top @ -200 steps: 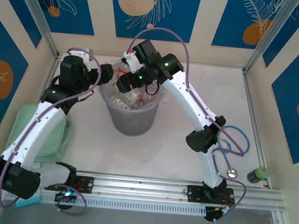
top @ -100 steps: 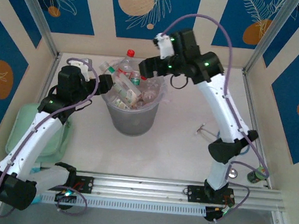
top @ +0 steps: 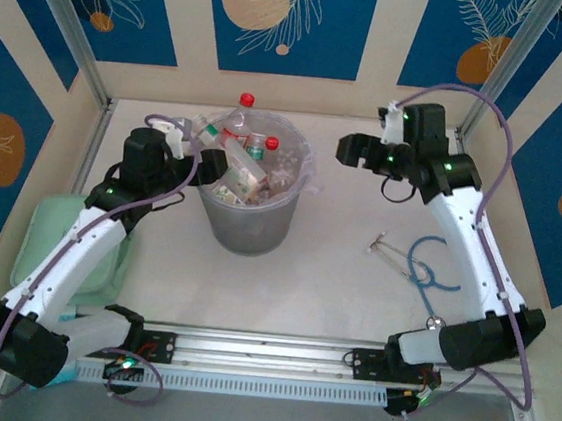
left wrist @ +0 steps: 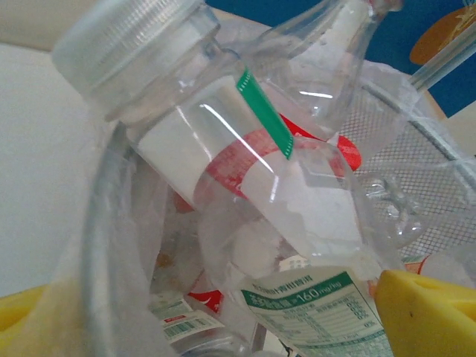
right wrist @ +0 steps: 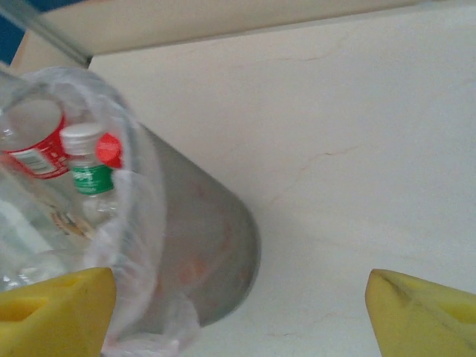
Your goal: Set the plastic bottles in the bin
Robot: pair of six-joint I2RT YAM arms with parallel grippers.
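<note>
Right gripper (top: 348, 149) now sits right of the bin (top: 249, 229), off its rim since before, jaws wide, empty | bin grey, bag-lined, mid-table | plastic bottles (top: 232, 125) clear, red and white caps, heaped inside | left gripper (top: 211, 166) wide at left rim

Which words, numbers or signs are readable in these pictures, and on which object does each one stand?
"160", then what looks like "mg": green-and-white bottle label, inside the bin, left wrist view; the print around it is too small to read.
Barcode sticker lower in the same view: digits too small.
Red bottle label and green bottle label, right wrist view: blurred, unreadable.
Top view: nothing readable.
</note>
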